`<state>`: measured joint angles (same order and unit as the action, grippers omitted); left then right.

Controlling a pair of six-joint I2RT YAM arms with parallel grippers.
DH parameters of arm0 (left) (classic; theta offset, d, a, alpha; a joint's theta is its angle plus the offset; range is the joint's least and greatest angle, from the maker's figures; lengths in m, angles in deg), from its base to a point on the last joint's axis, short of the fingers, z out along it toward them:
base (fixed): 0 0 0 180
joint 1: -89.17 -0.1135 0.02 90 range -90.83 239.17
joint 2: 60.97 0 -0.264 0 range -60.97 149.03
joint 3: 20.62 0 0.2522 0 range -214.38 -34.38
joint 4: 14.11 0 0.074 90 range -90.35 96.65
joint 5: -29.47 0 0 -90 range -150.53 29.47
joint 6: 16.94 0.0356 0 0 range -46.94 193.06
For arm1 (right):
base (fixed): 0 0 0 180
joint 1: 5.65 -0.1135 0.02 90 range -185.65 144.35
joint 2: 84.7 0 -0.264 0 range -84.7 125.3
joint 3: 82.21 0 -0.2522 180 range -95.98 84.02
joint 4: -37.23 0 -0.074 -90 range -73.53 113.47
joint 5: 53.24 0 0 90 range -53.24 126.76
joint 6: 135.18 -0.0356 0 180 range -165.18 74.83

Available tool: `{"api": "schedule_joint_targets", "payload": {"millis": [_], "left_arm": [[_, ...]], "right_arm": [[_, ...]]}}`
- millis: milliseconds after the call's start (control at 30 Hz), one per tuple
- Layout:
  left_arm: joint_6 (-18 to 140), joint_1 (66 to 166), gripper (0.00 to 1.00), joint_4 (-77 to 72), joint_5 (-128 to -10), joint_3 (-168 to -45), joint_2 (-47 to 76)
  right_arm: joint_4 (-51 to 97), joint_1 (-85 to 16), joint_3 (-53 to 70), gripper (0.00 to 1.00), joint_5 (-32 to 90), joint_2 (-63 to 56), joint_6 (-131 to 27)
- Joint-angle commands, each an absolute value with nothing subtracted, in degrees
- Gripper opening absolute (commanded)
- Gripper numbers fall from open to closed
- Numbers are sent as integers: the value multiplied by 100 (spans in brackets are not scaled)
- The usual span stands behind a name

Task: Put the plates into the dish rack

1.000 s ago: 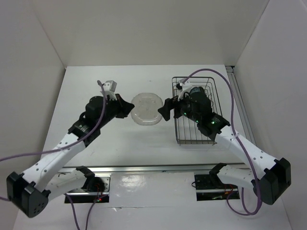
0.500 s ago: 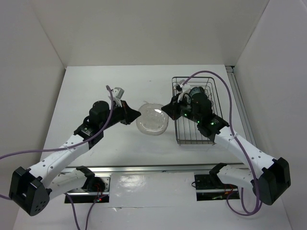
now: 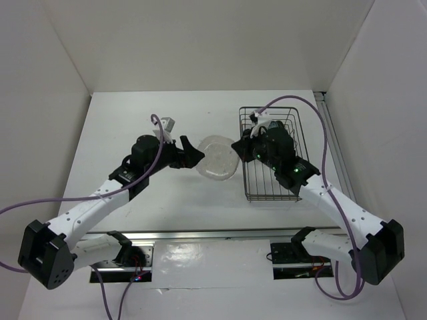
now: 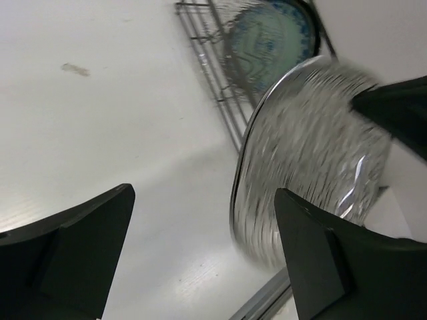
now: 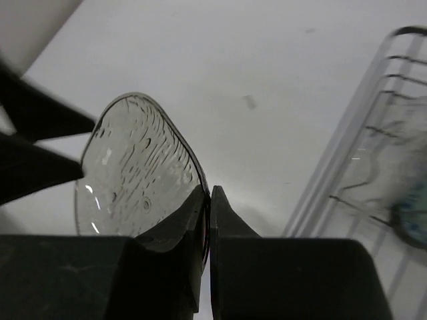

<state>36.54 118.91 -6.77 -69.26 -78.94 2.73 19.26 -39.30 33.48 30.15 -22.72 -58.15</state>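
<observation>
Top external view: the glass plate (image 3: 219, 157) is held up in the air over the middle of the white table (image 3: 133, 133), between the two arms and just left of the rack (image 3: 267, 197). The right gripper (image 3: 234, 148) has it by the rim on the side nearest the rack. The left gripper (image 3: 195, 152) sits just off the opposite rim. From up here I cannot tell whether it touches the glass.

The right wrist view settles the hold. The jaws are pinched almost together, with only the plate's thin edge between them. The ribbed glass fans out up and to the left of the pinch. The left gripper's dark tips show at the far left of that view, close to the plate's other side. The rack's wires run along the right edge.

From the left wrist view, the jaws are spread wide with nothing between them but bare table. The plate is steeply tilted just ahead of them, toward the right-hand jaw, which covers its lower rim. A dark tip of the right gripper meets the plate's upper right edge. Behind it a blue plate (image 4: 277, 37) stands upright among the rack's wires.
</observation>
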Motion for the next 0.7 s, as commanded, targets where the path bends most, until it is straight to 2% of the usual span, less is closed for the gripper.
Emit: {"api": "schedule_joint_targets", "payload": {"millis": [0, 67, 133, 167, 267, 400, 667], "left_arm": [[3509, 11888, 100, -99, -6107, -8167, 117], [3561, 11888, 100, 70, -5957, -8167, -23], [3562, 11888, 100, 306, -5956, -8167, -93], [3562, 11888, 100, 308, -5956, -8167, -146], [3562, 11888, 100, 387, -5964, -8026, -357], [3491, 11888, 100, 387, -6088, -7737, -542], [3307, 11888, 100, -8, -6693, -7254, -613]], "right_arm": [[1304, -3949, 2612, 0, 5780, -2484, -5714], [1109, -3879, 2313, 0, 7244, -2484, -5520], [1037, -3747, 2172, 0, 8172, -2484, -5127], [1107, -3642, 2171, 0, 9107, -2424, -5011], [1363, -3133, 2110, 0, 9748, -2266, -4570], [1641, -2194, 2179, 0, 9750, -2212, -4501], [1951, -1347, 2487, 0, 8766, -2204, -4606]]}}
